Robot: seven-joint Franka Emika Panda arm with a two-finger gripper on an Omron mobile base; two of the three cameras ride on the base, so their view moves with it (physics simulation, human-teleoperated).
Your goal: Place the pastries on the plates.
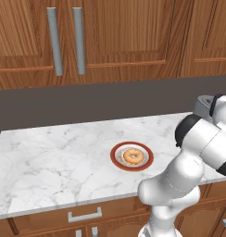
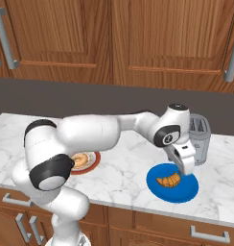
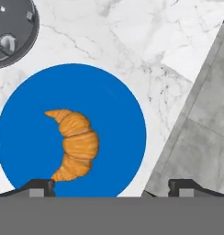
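The golden ring doughnut point(image 1: 133, 156) lies in the middle of the red-rimmed white plate point(image 1: 116, 156), also seen behind my arm as doughnut point(image 2: 81, 161) on plate point(image 2: 95, 160). The orange-brown crescent pastry point(image 3: 77, 144) rests on the blue plate point(image 3: 114, 105) near the counter's front edge, and shows from the right base as pastry point(image 2: 169, 180) on plate point(image 2: 159, 190). My gripper point(image 2: 187, 169) hangs just above that blue plate, to the pastry's right. It is open point(image 3: 111, 186), with its fingertips wide apart and nothing between them.
A silver toaster point(image 2: 199, 134) stands right behind the blue plate, close to my hand; its top shows at the corner of the hand view point(image 3: 10, 27). The marble counter's front edge point(image 3: 178, 105) runs beside the blue plate, with grey floor beyond. Wooden cabinets hang above.
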